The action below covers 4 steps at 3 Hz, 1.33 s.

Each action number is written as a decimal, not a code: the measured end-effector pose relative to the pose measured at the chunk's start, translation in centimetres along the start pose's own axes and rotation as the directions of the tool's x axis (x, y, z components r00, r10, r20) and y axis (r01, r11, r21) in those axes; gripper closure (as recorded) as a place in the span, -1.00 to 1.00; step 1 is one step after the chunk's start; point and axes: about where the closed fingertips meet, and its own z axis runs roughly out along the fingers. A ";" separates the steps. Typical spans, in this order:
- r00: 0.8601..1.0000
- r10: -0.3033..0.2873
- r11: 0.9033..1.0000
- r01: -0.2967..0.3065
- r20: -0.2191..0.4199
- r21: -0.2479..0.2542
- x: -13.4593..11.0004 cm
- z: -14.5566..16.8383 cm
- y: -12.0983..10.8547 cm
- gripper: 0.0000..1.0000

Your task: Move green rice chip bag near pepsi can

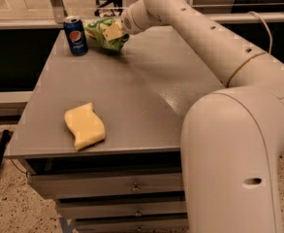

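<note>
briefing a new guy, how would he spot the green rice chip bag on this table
Start at the grey table and go to its far left corner, where the blue pepsi can stands. Just right of it, by the robot's claw, is the green rice chip bag: crinkly bright green foil, unlike the yellow sponge.

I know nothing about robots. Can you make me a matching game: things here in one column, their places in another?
1 pepsi can
2 green rice chip bag
3 yellow sponge
4 gripper

A lying flat near the front left edge
B upright at the far left corner
C over the far left, letting go of the bag
D just right of the can

Pairs: 1-B, 2-D, 3-A, 4-C
</note>
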 end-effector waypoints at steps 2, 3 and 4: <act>1.000 0.009 1.000 -0.009 -0.011 -0.021 0.5 0.9 1.0 -0.30; 1.000 0.014 1.000 -0.014 -0.014 -0.020 0.7 1.0 0.9 -0.74; 1.000 0.028 0.999 -0.029 -0.005 -0.024 0.8 0.6 0.8 -1.00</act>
